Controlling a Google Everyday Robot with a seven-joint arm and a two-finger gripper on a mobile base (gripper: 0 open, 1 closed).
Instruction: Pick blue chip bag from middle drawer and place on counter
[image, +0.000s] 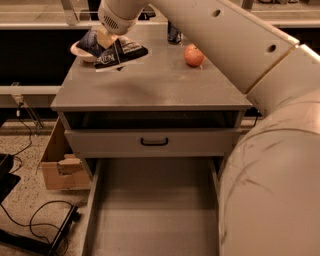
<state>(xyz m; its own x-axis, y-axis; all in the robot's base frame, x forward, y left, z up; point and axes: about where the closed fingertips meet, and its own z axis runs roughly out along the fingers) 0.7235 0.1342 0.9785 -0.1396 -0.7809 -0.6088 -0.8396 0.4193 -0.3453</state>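
Observation:
My gripper (106, 40) hangs over the back left part of the counter (160, 85), at the end of my white arm that comes in from the upper right. It is opening to let go of the blue chip bag (121, 53), a dark-blue foil bag with white lettering. The bag is tilted and a little above the counter top, with its shadow on the slab below it. The middle drawer (150, 210) is pulled out at the bottom of the view, and its grey floor is bare.
A red apple (194, 55) and a dark drink can (174, 33) stand on the counter's back right. A closed drawer front with a black handle (154, 142) sits under the counter. A cardboard box (59, 169) and cables (30, 225) lie on the floor at left. My arm fills the right side.

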